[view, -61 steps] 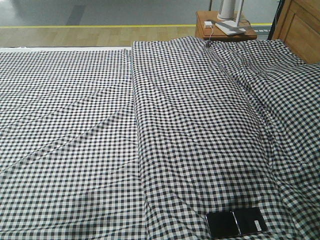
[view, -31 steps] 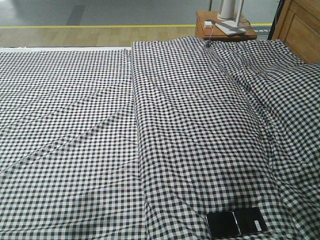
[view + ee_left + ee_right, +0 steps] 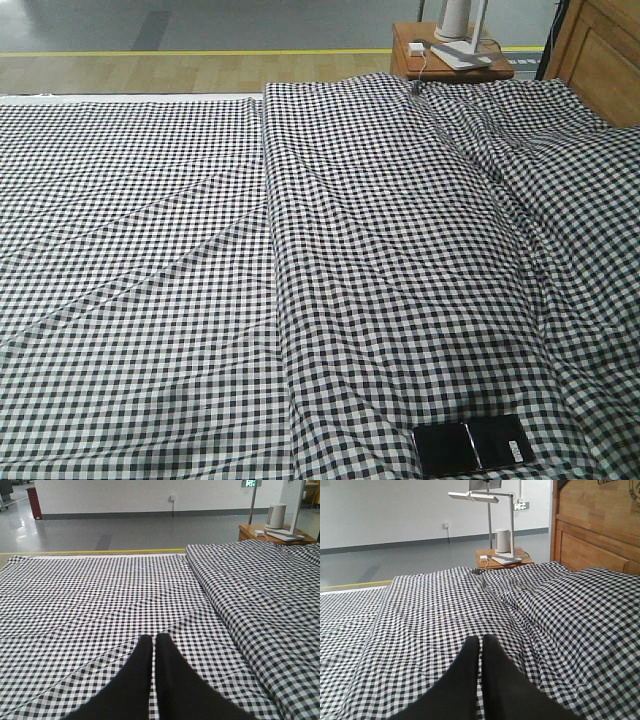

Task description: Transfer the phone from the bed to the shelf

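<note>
The phone (image 3: 472,447), a flat glossy black slab with a seam across its middle and a small white sticker near its right end, lies on the bed (image 3: 200,300) at the front right of the front view. Black-and-white checked fabric with long folds covers the bed, and a brown wooden headboard (image 3: 600,535) stands at its right. My left gripper (image 3: 154,639) is shut and empty above the flat left part of the cover. Shut and empty too, my right gripper (image 3: 480,639) hangs over the raised middle fold. Neither wrist view shows the phone. The shelf is past the bed's far right corner.
The small brown shelf stands past the bed's far right corner, carrying a white lamp base, a white cylinder (image 3: 503,541) and a small white charger. Beyond the bed lie wood-look flooring, a yellow floor line (image 3: 200,52) and grey floor.
</note>
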Controlling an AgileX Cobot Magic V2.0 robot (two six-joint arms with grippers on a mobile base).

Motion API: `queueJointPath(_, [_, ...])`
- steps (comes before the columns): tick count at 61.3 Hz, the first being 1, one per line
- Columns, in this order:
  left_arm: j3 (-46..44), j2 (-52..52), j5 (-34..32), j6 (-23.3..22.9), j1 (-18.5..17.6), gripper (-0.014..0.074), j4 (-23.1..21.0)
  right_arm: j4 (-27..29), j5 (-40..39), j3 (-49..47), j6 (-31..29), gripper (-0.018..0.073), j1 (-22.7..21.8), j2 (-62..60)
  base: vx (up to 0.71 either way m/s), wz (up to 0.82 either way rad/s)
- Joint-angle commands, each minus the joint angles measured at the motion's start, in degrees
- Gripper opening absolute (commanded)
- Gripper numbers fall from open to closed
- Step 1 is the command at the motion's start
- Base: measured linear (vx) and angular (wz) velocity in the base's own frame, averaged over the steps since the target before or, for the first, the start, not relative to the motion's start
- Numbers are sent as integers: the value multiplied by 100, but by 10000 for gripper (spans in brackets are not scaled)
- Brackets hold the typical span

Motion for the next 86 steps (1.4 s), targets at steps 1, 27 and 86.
queueJointPath(1, [14,-33,-422,-22,6,1,-36,-86,-514,33,1,-4,-37,-28,0,0])
queueJointPath(27, [14,-33,-422,-22,6,1,-36,-86,-2657,-187,-413,-4,-37,-28,0,0])
queueJointPath(86, [14,-33,-422,-22,6,1,-36,-38,-287,-4309,-728,48,-37,3293,0,0])
